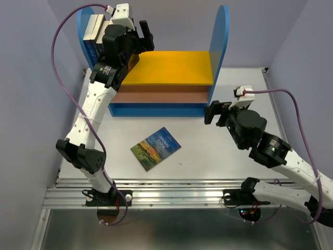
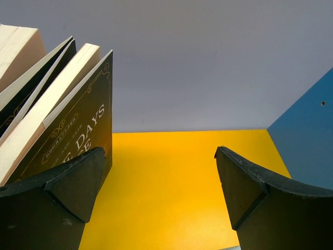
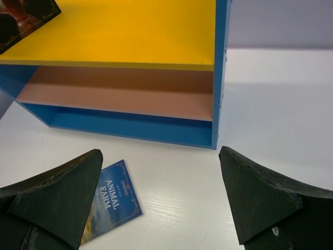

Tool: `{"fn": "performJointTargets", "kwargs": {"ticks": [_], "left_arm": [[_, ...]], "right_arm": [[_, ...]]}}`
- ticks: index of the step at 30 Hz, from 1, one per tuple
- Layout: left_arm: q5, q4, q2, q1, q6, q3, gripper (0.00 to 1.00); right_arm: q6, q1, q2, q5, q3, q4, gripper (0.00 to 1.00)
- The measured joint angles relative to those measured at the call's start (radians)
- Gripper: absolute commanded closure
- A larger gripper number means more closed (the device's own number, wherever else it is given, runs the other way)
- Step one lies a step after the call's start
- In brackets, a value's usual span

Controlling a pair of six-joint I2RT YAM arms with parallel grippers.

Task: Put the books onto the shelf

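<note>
The shelf (image 1: 171, 67) stands at the back of the table, with blue side panels and a yellow upper board (image 2: 177, 182). Several books (image 1: 96, 28) stand upright against its left panel; in the left wrist view they lean at the left (image 2: 52, 120). My left gripper (image 1: 144, 39) hovers open over the yellow board just right of them, with nothing between its jaws (image 2: 160, 152). One book, Animal Farm (image 1: 155, 148), lies flat on the table in front of the shelf (image 3: 114, 200). My right gripper (image 1: 214, 112) hangs open and empty near the shelf's front right corner (image 3: 160, 152).
The shelf's right blue panel (image 1: 221, 47) rises tall beside the right gripper. The brown lower board (image 3: 119, 94) and blue base (image 3: 125, 125) hold nothing. A metal rail (image 1: 171, 195) runs along the table's near edge. Grey walls close in on both sides.
</note>
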Motion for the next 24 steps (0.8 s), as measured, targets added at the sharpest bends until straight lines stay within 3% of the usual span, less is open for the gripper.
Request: {"fn": "performJointTargets", "kwargs": {"ticks": [24], "left_arm": [[0.114,0.006,0.0,-0.032,0.026,-0.018,0.01]], "right_arm": [[0.0,0.0,-0.001,-0.001,-0.015,0.0,0.0]]}}
